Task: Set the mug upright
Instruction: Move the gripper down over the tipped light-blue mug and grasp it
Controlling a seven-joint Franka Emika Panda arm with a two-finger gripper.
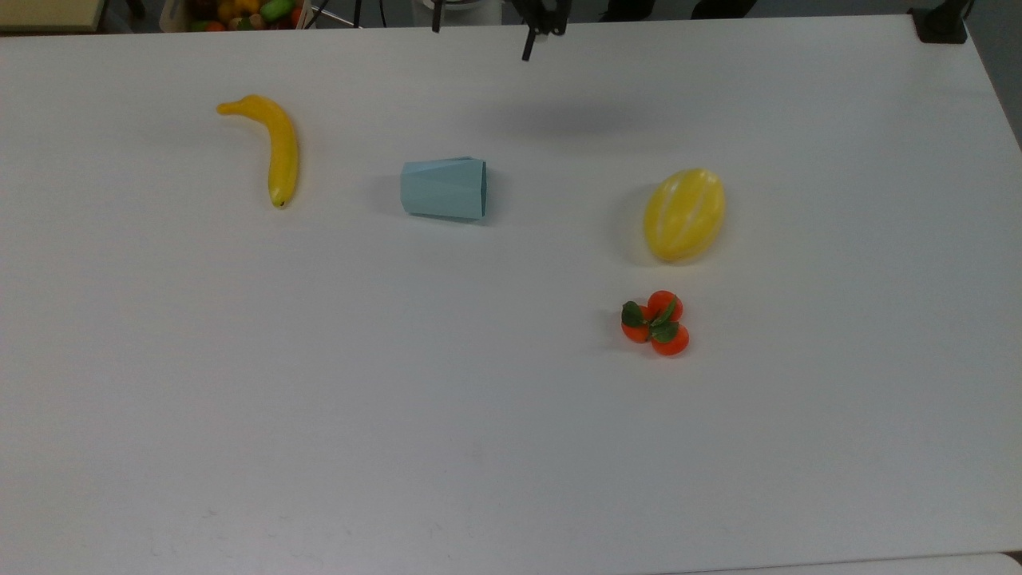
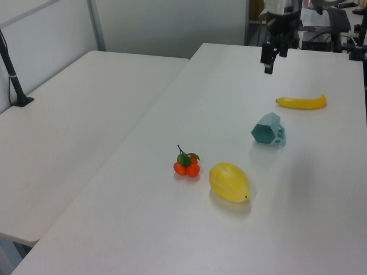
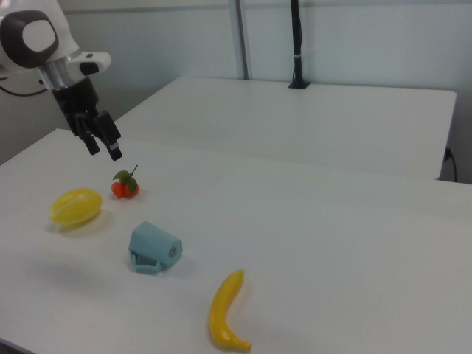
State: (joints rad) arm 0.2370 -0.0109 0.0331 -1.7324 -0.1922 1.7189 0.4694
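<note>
The pale blue-green faceted mug (image 1: 443,188) lies on its side on the white table (image 1: 511,447), its wide rim toward the top view's right. In the left view the mug (image 2: 266,129) shows its hexagonal mouth, and in the right view the mug (image 3: 153,248) has its small handle down at the tabletop. My gripper (image 3: 103,147) hangs open and empty in the air above the table, well clear of the mug. It sits at the far table edge in the top view (image 1: 533,36) and beyond the mug in the left view (image 2: 271,60).
A banana (image 1: 275,148) lies toward the top view's left of the mug. A yellow melon (image 1: 684,214) and a cluster of small orange fruits (image 1: 656,323) lie toward the top view's right. A second white table (image 2: 74,132) adjoins, with a black pole (image 2: 14,80).
</note>
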